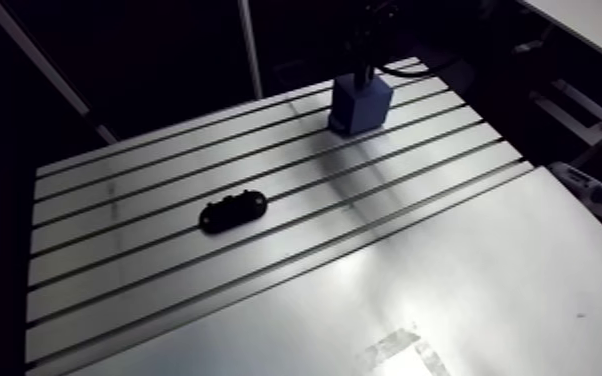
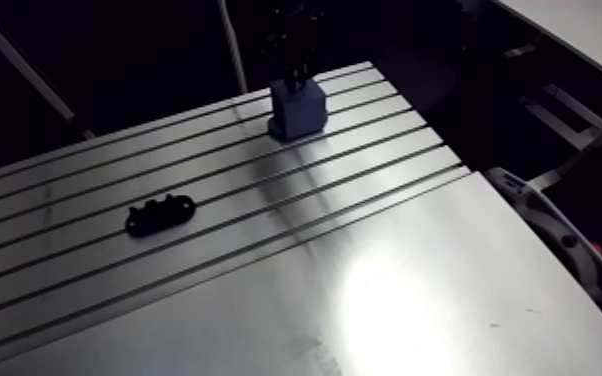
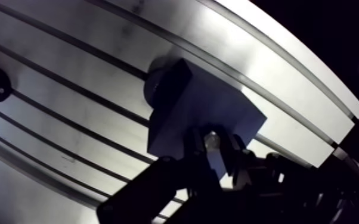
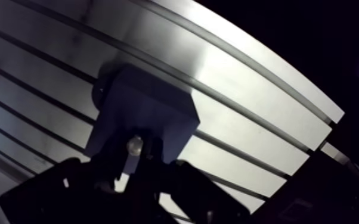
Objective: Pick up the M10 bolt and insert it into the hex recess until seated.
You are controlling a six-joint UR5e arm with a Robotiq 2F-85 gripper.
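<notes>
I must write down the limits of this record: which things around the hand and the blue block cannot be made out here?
Hex recess: seen in no view; in the arm view the hand stands over the blue block.
Bolt: the wrist view shows only a small shiny spot at the hand; the rest is dark.
Black part: arm view, details too small; wrist view, cut off by the edge.

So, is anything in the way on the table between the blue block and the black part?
Nothing visible is. Between the blue block and the black part only bare slotted table shows. A shiny round piece, probably the bolt, sits at the block, with nothing between them. Which one has the hex recess I cannot tell.
</notes>
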